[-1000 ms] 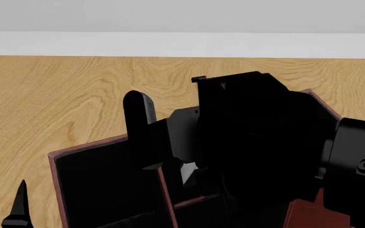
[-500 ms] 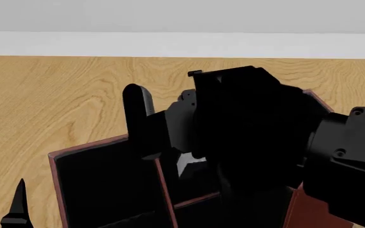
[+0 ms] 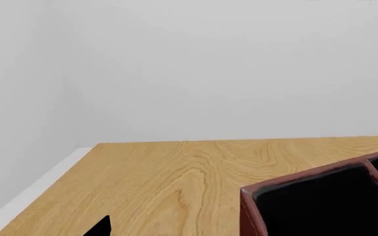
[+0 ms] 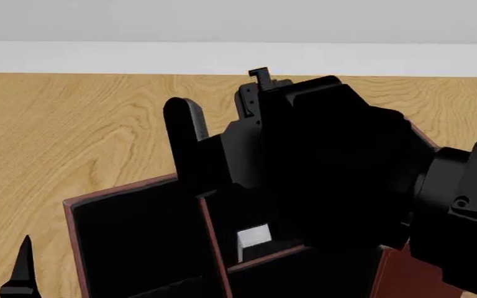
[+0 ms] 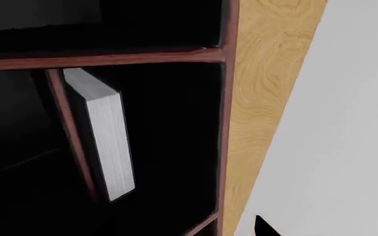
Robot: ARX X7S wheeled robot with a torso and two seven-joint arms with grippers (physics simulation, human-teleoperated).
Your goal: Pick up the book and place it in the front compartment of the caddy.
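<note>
1. One book [image 5: 104, 135] stands on edge inside a caddy [image 4: 77, 226] cell, leaning against a red divider [image 5: 71, 142]; centre-left of my right wrist view.
2. My right gripper [image 4: 222, 155]: both fingers visible, spread apart.
3. My left gripper [image 4: 23, 273] sits lower left; state unclear.

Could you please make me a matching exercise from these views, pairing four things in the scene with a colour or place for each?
Things:
1. book
2. caddy
3. table
4. left gripper

Descriptions:
A. light wood grain, under everything
B. dark red rim with a black inside
C. pale page edge, standing in a cell against a divider
D. black, at the lower left of the head view, outside the box

Pairs: 1-C, 2-B, 3-A, 4-D
</note>
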